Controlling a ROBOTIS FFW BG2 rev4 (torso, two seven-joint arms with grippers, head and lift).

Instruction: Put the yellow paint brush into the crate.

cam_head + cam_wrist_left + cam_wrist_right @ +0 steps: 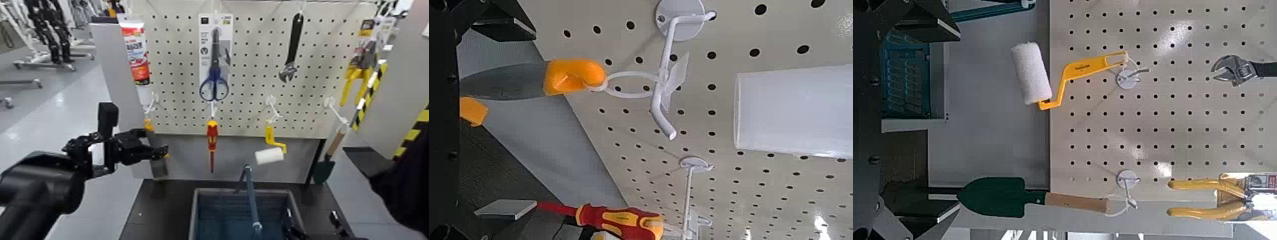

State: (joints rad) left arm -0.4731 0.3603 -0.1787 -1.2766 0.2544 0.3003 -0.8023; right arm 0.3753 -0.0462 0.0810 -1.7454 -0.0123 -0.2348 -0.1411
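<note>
Orange-yellow shows on the slim handle of the yellow paint brush [149, 125] in the head view, where it hangs from a hook on the pegboard [249, 113], above the far left corner of the dark surface [163, 207]. The left pincer [159, 152] is at the brush, below the upper part of its handle. The blue-grey crate [193, 214] stands on the surface, right of that corner, its blue swing handle [252, 199] raised. The right pincer [314, 223] is low beside the crate, at its right side. Above the crate hang the red-and-yellow screwdriver [212, 137] and the white paint roller [269, 155], with a green trowel [323, 170] farther right. In the left wrist view, the left pincer stands apart, with the brush lying across the space between its two sides; its handle end is looped to a white hook [671, 70]. Whether either side touches the brush, I cannot tell. In the right wrist view, the right pincer is apart too, holding nothing, with part of the crate, the roller and the trowel beyond it, and yellow-handled pliers [1208, 198] near the adjustable wrench [1238, 69].
</note>
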